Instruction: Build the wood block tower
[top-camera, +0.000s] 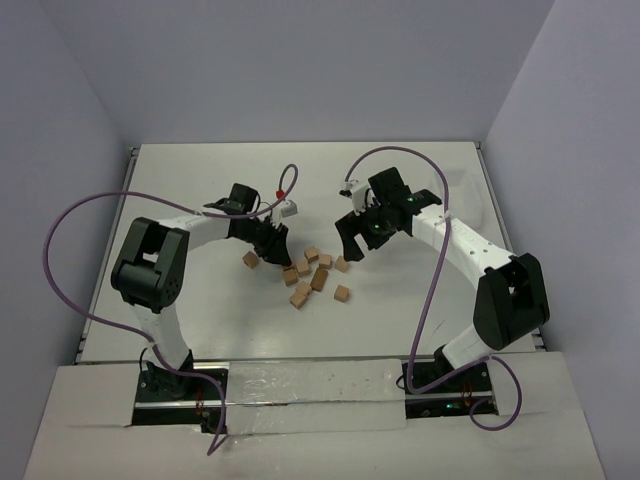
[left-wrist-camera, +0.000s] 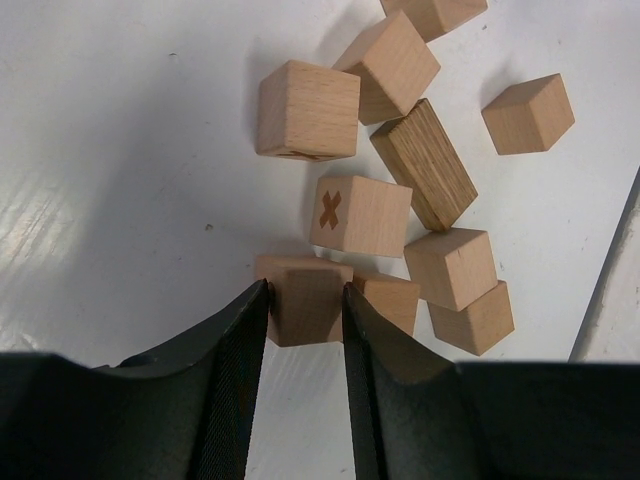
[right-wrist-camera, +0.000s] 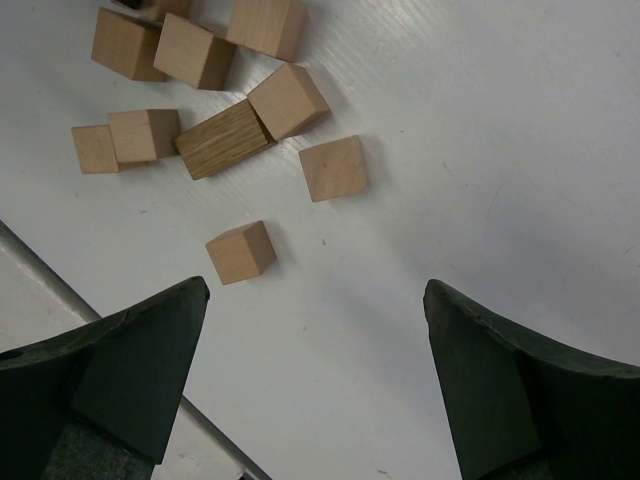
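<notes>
Several small tan wood blocks (top-camera: 312, 270) lie loose in a scatter at the table's middle, one of them marked with an X (left-wrist-camera: 360, 215). A darker oblong block (left-wrist-camera: 425, 165) lies among them and also shows in the right wrist view (right-wrist-camera: 222, 140). My left gripper (top-camera: 272, 250) is at the scatter's left edge, shut on one wood block (left-wrist-camera: 305, 305), with the fingers (left-wrist-camera: 235, 370) pressed to both its sides. My right gripper (top-camera: 352, 245) hangs open just right of the scatter, with bare table between its fingertips (right-wrist-camera: 315, 300). One cube (right-wrist-camera: 240, 252) lies closest to it. No tower shows in any view.
A translucent white strip lies at the near edge between the arm bases. Purple cables (top-camera: 70, 225) loop off both arms. A table edge strip (right-wrist-camera: 120, 340) crosses the right wrist view's lower left. Grey walls enclose the white table (top-camera: 200, 180).
</notes>
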